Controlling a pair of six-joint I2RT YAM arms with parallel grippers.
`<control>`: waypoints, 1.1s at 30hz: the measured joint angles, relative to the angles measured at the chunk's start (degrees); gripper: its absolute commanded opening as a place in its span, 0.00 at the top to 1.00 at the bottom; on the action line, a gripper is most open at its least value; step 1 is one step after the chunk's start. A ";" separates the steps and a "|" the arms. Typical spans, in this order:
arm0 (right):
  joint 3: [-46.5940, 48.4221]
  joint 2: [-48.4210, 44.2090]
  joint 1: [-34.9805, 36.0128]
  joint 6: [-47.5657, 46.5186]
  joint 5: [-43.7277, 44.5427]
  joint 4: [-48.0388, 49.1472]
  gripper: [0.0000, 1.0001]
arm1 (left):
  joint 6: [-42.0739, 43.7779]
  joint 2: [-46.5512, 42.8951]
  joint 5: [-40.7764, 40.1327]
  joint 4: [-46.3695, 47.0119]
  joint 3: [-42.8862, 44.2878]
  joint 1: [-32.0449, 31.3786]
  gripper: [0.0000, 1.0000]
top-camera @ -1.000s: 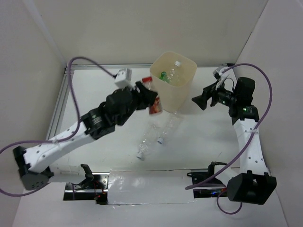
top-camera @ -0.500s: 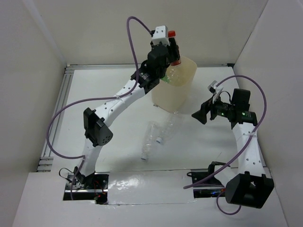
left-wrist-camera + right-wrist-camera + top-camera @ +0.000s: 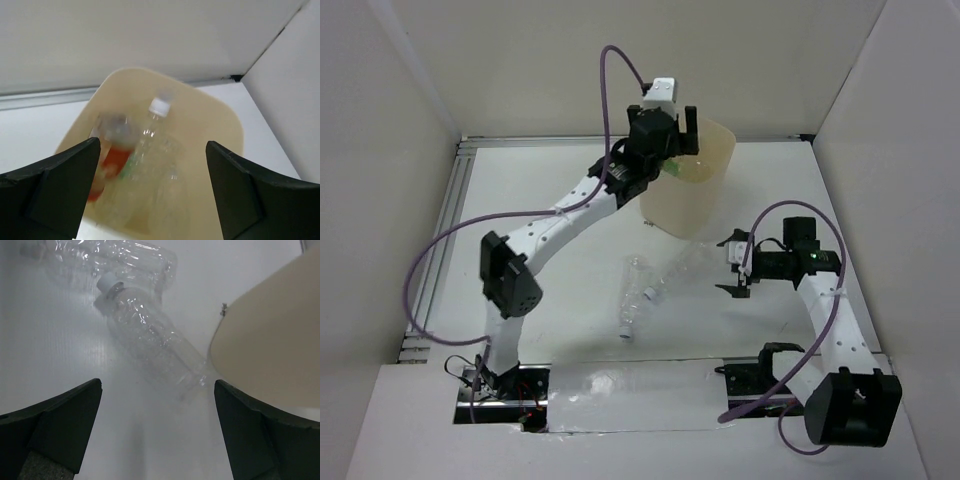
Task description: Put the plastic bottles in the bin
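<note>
In the top external view, one bin (image 3: 695, 200) is seen on the table (image 3: 550, 180), with the left gripper (image 3: 665, 135) held above it, spread open and empty. Two clear bottles (image 3: 632, 295) (image 3: 675, 268) are seen lying on the table before the bin, near the right gripper (image 3: 732, 266), which is also parted and empty.

In the left wrist view, one red-labelled bottle (image 3: 111, 152), blurred, and one white-capped bottle (image 3: 150, 132) are made out inside the bin; further clear ones cannot be counted.

In the right wrist view, the same two clear bottles are shown touching, just beside the bin wall.
</note>
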 measured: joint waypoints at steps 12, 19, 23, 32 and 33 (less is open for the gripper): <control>-3.23 11.96 25.57 -17.49 14.93 13.42 0.00 | -11.28 -58.90 0.00 -6.75 -64.26 -4.39 0.00; -1.51 25.18 31.85 -15.96 24.94 22.45 0.00 | -25.68 -68.19 0.74 -16.81 -85.55 -7.13 0.00; 0.46 29.38 35.52 -13.03 29.90 27.71 0.00 | -29.97 -71.49 0.59 -18.62 -88.21 -9.01 0.00; 5.03 36.35 39.54 -7.91 36.39 29.64 0.44 | -32.85 -65.70 1.81 -13.09 -88.08 -10.21 0.00; 5.64 36.41 39.54 -7.37 36.63 29.20 0.56 | -32.87 -65.18 2.25 -12.26 -88.08 -10.29 0.00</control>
